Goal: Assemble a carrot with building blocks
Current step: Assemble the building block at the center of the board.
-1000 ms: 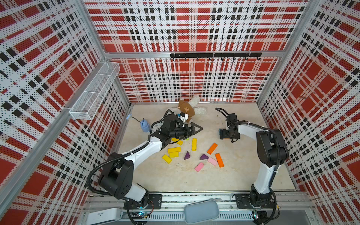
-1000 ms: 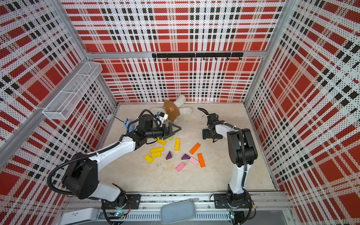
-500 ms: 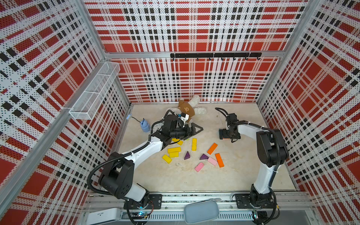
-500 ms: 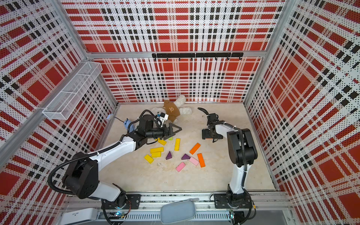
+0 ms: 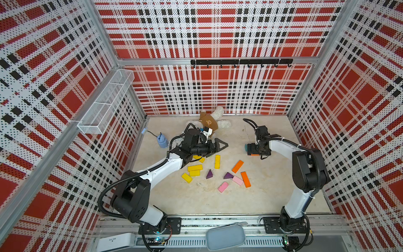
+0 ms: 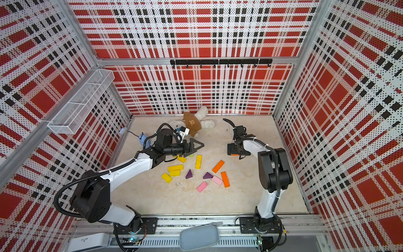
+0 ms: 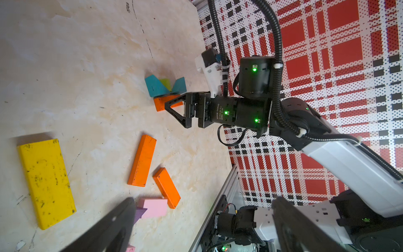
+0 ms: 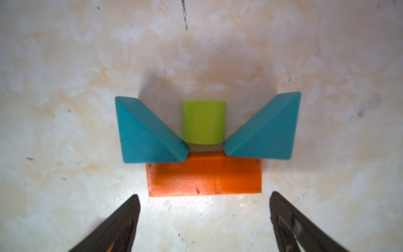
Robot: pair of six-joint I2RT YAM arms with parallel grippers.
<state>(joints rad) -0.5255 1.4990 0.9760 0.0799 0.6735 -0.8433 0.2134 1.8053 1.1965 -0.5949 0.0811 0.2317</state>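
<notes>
building blocks (image 5: 217, 161) on beige marbled tabletop (image 5: 196, 200)

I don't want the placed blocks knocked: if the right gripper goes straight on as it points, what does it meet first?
Likely the orange block, lying crosswise just ahead of the open right gripper. Its jaws stand slightly wider, so they might straddle it and strike the teal triangles behind; depth is unclear.

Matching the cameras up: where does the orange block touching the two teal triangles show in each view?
In a top view: orange block, sliver under the right gripper.
In a top view: same sliver.
Left wrist: block behind that gripper's fingers.
Right wrist: block mid-frame, against teal triangles.
Shared landmark: right gripper.
</notes>
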